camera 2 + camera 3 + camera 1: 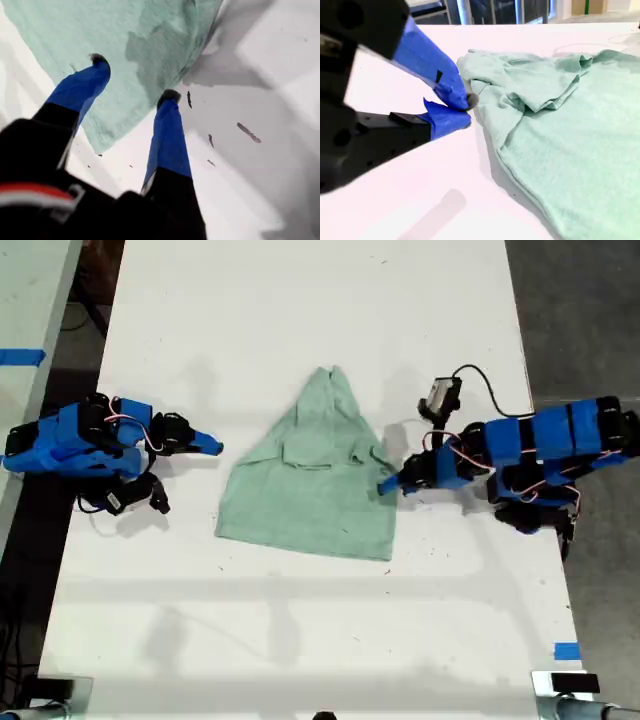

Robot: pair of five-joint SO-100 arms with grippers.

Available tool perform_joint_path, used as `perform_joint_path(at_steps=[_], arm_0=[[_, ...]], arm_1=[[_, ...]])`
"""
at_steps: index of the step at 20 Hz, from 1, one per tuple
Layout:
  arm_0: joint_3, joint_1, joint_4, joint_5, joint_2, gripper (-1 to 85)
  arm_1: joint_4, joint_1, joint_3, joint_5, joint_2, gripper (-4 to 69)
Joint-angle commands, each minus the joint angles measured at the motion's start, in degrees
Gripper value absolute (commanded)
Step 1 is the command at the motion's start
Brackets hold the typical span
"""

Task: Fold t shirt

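Shirt: the pale mint-green cloth t shirt [315, 475] lies partly folded on the white surface [300, 620].
First tool [134, 75]: released, tips spread above the shirt's edge.
Second tool [466, 109]: clenched near the shirt's edge.

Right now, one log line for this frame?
t shirt partly folded on table | my first gripper open, clear of cloth | my second gripper at sleeve edge, grip unclear

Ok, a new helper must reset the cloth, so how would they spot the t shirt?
Look at the long white table in the exterior view. Midway between the two blue arms lies the t shirt, pale mint green, the only soft, cloth thing there.
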Motion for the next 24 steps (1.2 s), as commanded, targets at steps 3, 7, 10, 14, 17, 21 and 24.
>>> perform_joint_path(at_steps=[3, 7, 10, 14, 17, 21, 24], arm_0=[[0.2, -0.6, 0.0, -0.6, 0.3, -0.3], [0.2, -0.5, 0.0, -0.6, 0.3, -0.3], [0.2, -0.6, 0.0, -0.5, 0.3, -0.3], [0.2, -0.7, 0.0, -0.5, 0.3, -0.3], [0.2, -0.8, 0.0, -0.5, 0.3, -0.3], [0.2, -0.9, 0.0, -0.5, 0.3, -0.3], [0.2, -0.9, 0.0, -0.5, 0.3, -0.3]], arm_1=[[9.4, 0.8, -23.0, -0.5, -33.7, -0.1], [18.2, -0.2, -27.3, 1.8, -35.0, -0.1], [20.7, -0.4, -25.1, 2.9, -28.2, -0.2], [25.7, -1.2, -32.0, 0.3, -22.3, -0.2], [23.8, -2.8, -39.5, -3.2, -22.8, -0.2], [15.2, -3.5, -42.5, -6.3, -25.9, -0.2], [11.7, -3.3, -47.3, -7.8, -33.0, -0.1]])
